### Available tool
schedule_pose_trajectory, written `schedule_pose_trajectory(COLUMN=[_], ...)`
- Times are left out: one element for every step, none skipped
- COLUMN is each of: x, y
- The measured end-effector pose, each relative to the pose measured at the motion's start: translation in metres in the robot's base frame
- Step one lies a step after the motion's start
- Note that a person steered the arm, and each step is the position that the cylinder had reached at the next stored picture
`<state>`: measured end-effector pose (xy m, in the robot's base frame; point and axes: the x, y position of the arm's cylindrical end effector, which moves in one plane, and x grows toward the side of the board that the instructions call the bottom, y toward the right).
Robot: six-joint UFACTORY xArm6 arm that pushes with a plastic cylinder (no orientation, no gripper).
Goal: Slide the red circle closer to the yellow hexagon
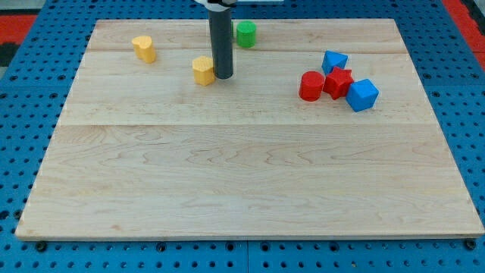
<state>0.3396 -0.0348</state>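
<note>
The red circle (311,86), a short red cylinder, stands at the view's right, touching a red star (338,82) on its right. A yellow block (203,70) that looks hexagonal stands left of the board's middle, near the top. My tip (223,76) rests on the board right beside that yellow block, at its right side, touching or nearly so. The dark rod rises straight up from it to the view's top. The tip is far to the left of the red circle. A second yellow block (144,48), its shape unclear, stands further left.
A green round block (245,33) stands just up and right of the rod. A blue triangle and a blue cube flank the red star, the triangle above and the cube at its lower right. The wooden board (242,182) lies on a blue perforated table.
</note>
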Motion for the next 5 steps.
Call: schedule_pose_trajectory(x=[-0.013,-0.037,-0.038,-0.052,-0.063], y=[-0.039,-0.103,-0.081,0.025,0.130])
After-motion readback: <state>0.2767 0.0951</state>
